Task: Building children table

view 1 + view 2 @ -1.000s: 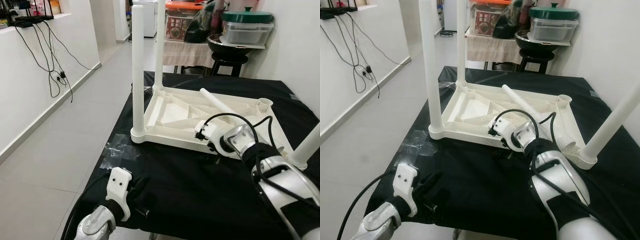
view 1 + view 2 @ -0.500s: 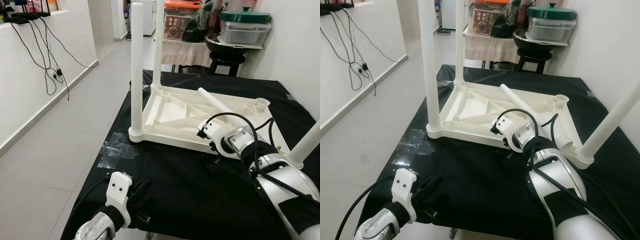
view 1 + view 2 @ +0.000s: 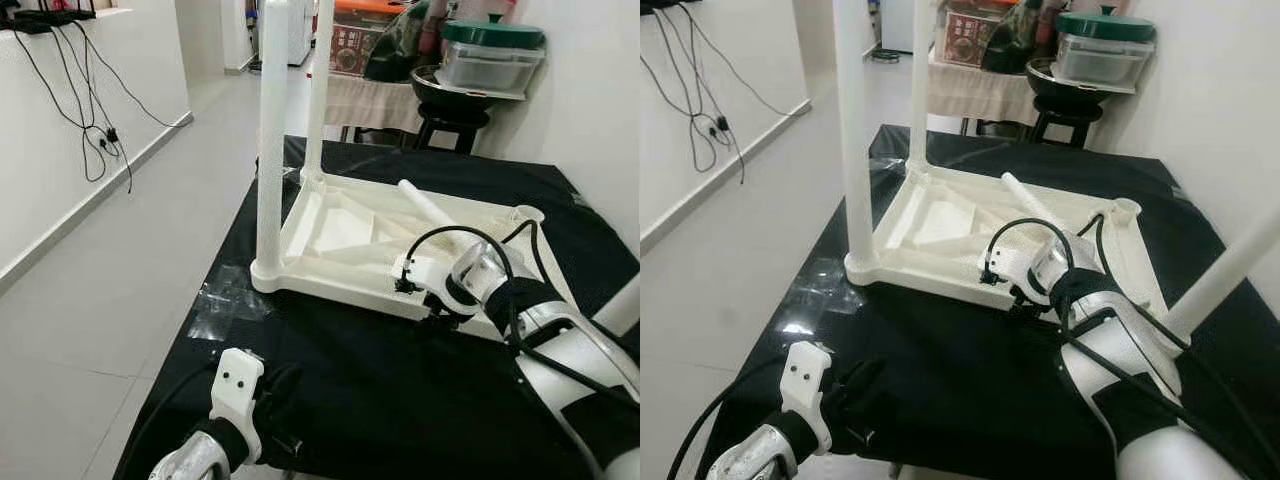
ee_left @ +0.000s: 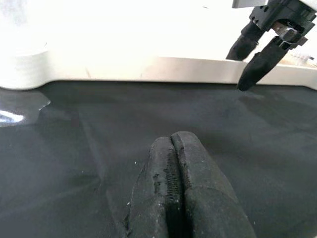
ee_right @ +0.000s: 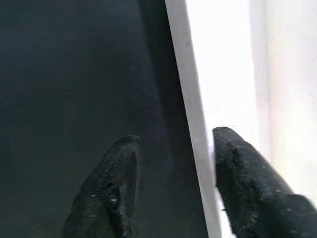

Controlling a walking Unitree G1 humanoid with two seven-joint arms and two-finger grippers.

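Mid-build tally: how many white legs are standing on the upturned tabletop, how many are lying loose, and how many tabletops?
Standing legs: 3
Loose leg lying in the tabletop: 1
Tabletop: 1
Total: 5

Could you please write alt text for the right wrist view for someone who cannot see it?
The right gripper is open, its two black fingers straddling the thin white rim of the upturned table top, which rests on a black cloth.

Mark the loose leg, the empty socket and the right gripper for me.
loose leg [image 3: 425, 208], left eye view, mid-shaft, lying in the upturned tabletop.
empty socket [image 3: 1126, 209], right eye view, round rim at the far right corner.
right gripper [image 4: 251, 58], left wrist view, between its fingertips.
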